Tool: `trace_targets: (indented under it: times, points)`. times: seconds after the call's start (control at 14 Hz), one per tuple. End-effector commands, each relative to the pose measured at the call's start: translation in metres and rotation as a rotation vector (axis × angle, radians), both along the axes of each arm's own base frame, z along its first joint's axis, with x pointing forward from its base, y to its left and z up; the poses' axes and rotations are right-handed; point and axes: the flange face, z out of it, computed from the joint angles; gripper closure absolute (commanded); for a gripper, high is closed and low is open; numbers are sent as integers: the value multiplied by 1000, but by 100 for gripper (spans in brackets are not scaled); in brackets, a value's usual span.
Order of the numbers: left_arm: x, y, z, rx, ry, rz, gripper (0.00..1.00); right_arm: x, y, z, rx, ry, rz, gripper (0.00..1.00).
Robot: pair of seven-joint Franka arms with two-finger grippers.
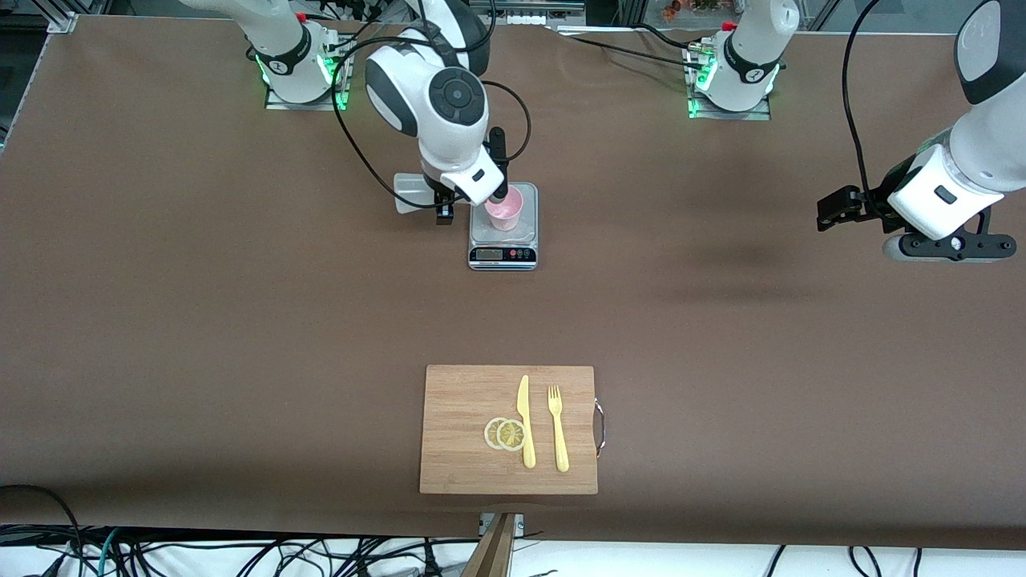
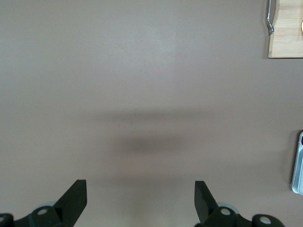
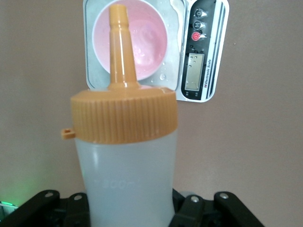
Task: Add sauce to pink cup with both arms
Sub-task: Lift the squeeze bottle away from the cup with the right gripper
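Right gripper [image 3: 130, 208] pinching translucent whitish orange-capped squeeze bottle [image 3: 125, 156], nozzle over pale pink plastic cup [image 1: 504, 208] on grey scale [image 1: 503, 244]. Left gripper [image 2: 140, 203] spread, waiting over bare brown worktop [image 1: 721, 320].

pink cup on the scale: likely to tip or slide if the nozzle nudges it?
Probably yes. The pink cup looks like thin plastic and nearly empty, so light. It stands loose on the scale, whose wet-looking top may let it slide. The sauce nozzle points at its mouth.
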Motion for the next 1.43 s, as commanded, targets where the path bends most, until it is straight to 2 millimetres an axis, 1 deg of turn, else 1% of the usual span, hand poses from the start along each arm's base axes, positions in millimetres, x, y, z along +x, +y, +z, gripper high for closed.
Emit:
trace_targets:
  times: [0.0, 0.07, 0.21, 0.29, 0.43, 0.64, 0.93, 1.07, 1.15, 1.29, 1.36]
  points:
    - [2, 1, 5, -10, 2, -6, 0, 3, -7, 4, 35, 7, 19, 100]
    - [2, 1, 5, -10, 2, -6, 0, 4, -8, 4, 36, 8, 26, 100]
    - [2, 1, 5, -10, 2, -6, 0, 13, -18, 4, 58, 24, 33, 100]
    - [2, 1, 5, -10, 2, -6, 0, 20, -27, 2, 75, 33, 38, 100]
    - [2, 1, 5, -10, 2, -6, 0, 35, -48, 6, 135, 52, 46, 100]
    - [2, 1, 5, -10, 4, -6, 0, 64, -89, 7, 225, 82, 65, 100]
    - [3, 1, 4, -11, 4, -18, 0, 103, -157, 9, 411, 103, 87, 100]
    - [3, 1, 2, -11, 8, -18, 0, 124, -207, 4, 529, 98, 94, 100]
    - [3, 1, 2, -10, 8, -20, 0, 131, -229, 0, 578, 96, 97, 100]
    - [4, 1, 1, -10, 8, -19, 0, 141, -276, -12, 677, 116, 95, 100]
    - [4, 1, 1, -10, 8, -18, 0, 144, -297, -20, 745, 123, 106, 100]
